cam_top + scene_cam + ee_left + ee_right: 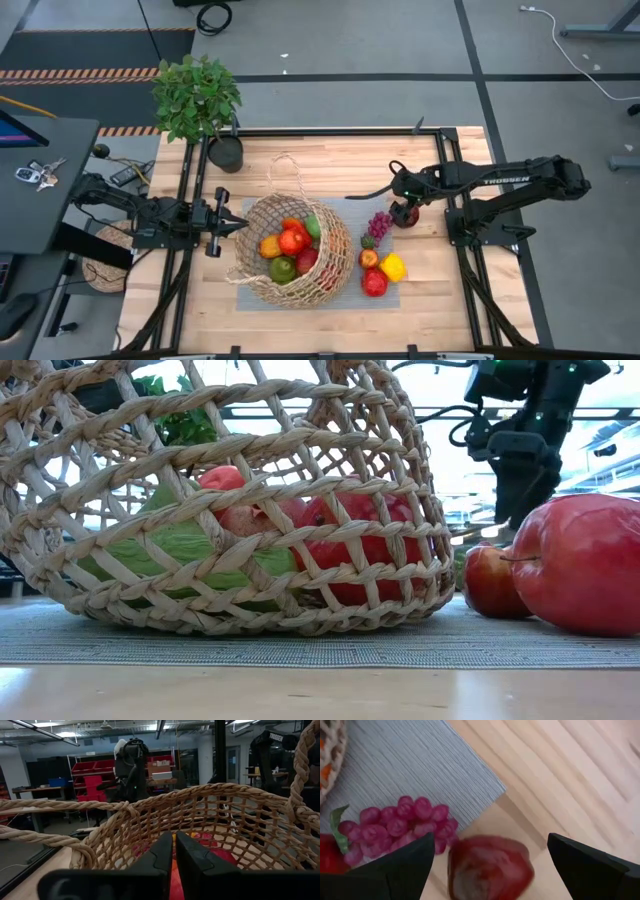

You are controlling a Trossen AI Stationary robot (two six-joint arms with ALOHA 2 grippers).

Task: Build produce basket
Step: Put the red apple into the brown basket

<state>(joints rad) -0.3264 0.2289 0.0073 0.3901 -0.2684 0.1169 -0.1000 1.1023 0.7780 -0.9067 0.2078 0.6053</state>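
Note:
The wicker basket [292, 250] lies on a grey mat [392, 298] with red, orange and green produce inside it. Its wall fills the left two thirds of the low view [230, 510]. My left gripper [240, 228] is shut at the basket's left rim. Purple grapes [400, 822], a yellow piece [393, 267] and red pieces [375, 284] lie on the mat to the right of the basket. A dark red fruit [490, 867] rests on the bare wood just off the mat's far right corner. My right gripper [491, 837] hangs open above it, pointing steeply down, one finger on each side, apart from it. My left gripper is near the basket's rim on the left side [92, 851], coming level from the table's left. The shut fingers [160, 857] have no strand between them. The basket's bottom rests on the mat.
A potted leafy plant [200, 100] stands at the table's far left corner. Two red apples [585, 565] sit close to the low camera, right of the basket. A flat woven disc [105, 255] lies off the table's left side. Bare wood lies near the table's far edge.

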